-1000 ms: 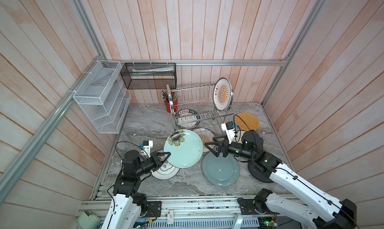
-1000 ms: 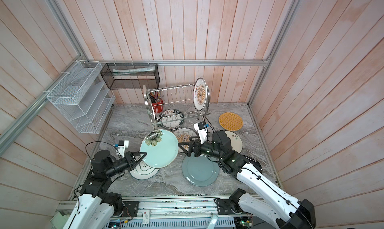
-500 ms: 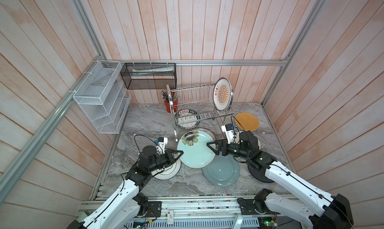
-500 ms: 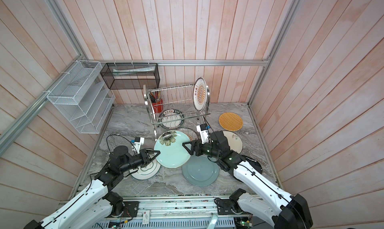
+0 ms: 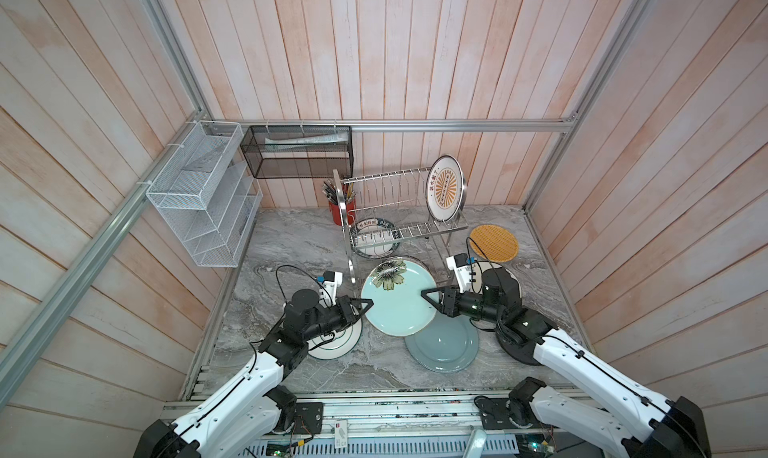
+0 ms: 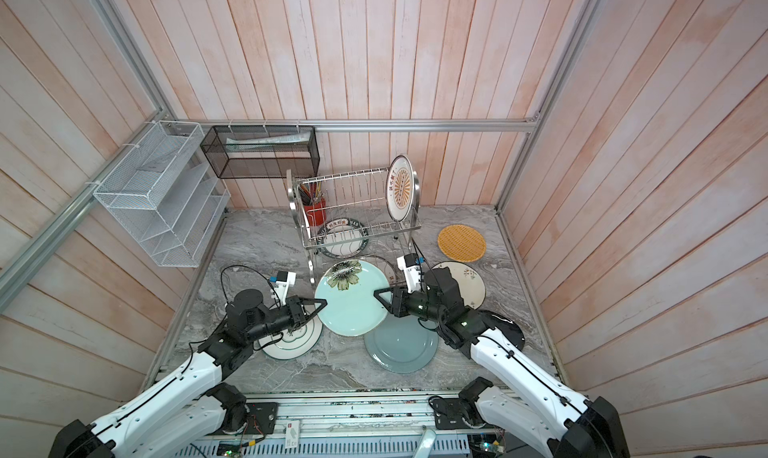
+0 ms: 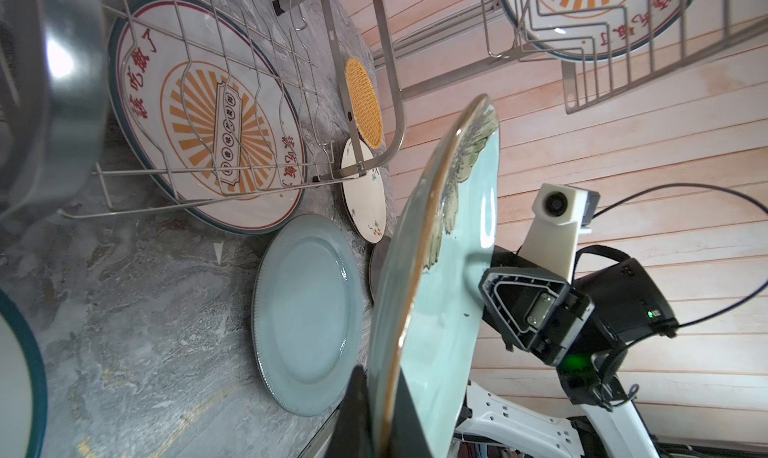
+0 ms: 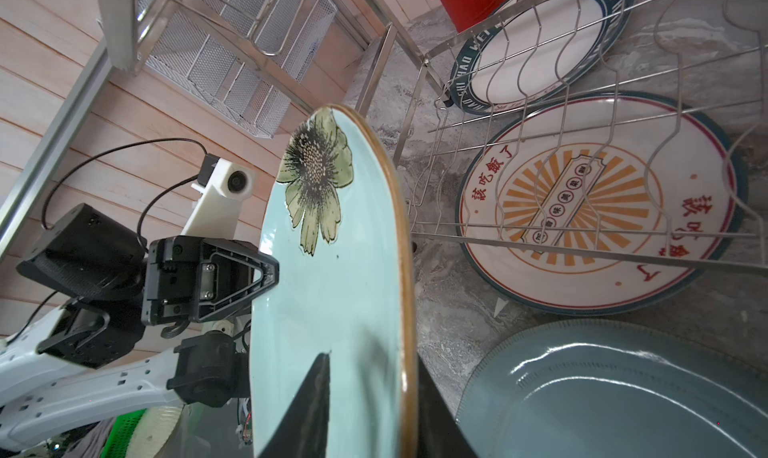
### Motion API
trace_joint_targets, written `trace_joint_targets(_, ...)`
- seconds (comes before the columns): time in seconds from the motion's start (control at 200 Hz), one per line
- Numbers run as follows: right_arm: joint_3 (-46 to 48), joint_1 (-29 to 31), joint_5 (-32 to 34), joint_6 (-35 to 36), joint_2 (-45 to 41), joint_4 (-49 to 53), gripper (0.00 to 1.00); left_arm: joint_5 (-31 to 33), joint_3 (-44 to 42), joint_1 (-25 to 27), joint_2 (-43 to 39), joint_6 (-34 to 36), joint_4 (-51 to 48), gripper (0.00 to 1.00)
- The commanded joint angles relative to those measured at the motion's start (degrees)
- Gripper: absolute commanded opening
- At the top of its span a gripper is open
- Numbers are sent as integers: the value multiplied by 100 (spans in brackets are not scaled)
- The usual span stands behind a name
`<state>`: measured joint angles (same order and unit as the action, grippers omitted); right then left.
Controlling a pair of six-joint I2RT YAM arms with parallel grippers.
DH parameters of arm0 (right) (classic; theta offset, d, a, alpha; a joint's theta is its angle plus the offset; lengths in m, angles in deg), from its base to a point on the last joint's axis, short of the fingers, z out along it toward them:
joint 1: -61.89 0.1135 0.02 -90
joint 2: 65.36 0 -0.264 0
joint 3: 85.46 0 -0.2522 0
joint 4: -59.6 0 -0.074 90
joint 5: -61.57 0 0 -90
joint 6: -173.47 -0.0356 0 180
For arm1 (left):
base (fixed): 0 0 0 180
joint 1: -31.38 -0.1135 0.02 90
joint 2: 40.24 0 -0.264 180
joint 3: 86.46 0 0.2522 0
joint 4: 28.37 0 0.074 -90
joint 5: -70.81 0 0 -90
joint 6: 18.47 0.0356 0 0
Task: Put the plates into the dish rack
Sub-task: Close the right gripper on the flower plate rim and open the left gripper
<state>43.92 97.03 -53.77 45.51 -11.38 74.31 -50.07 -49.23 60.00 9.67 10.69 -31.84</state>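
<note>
Floral plate [image 5: 395,306] swings mid-frame: left gripper [image 5: 365,304] clamps it, right gripper [image 5: 424,296] straddles, grip unclear; only sunburst plate [image 5: 444,188] sits racked, others wait.

Brightness: bright and even in all four views.
Light source: diffuse, falling from above.
Shadows: soft and short on the marble table [image 5: 316,236], deepest under the arms and beneath the raised pale green plate [image 5: 397,306].
Glare: white streaks on that plate's glaze and on the blue-grey plate [image 8: 602,393]; a hot spot on the dish rack [image 7: 58,57] tube.
Focus: both top views crisp; in the left wrist view the rack tube closest to the lens is smeared.
Distortion: wall planks [image 5: 124,82] bow toward the edges in both top views.
</note>
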Motion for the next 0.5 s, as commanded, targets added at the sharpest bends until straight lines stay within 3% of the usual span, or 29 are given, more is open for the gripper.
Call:
trace_joint_targets(0.0,3,48,-316,-122,-149,-161,26,125,324,22,30,206,530,0)
trace_joint_targets(0.315,129,37,-322,-537,-149,-408,0,246,292,28,112,587,475,0)
trace_joint_targets(0.39,246,37,-274,-657,-232,-583,0,248,290,27,106,707,469,0)
trace_joint_targets(0.415,252,35,-195,-666,-281,-567,0,253,299,29,98,740,446,10)
trace_joint_targets(0.495,219,36,236,-637,-480,-294,0,375,396,29,-27,938,159,60)
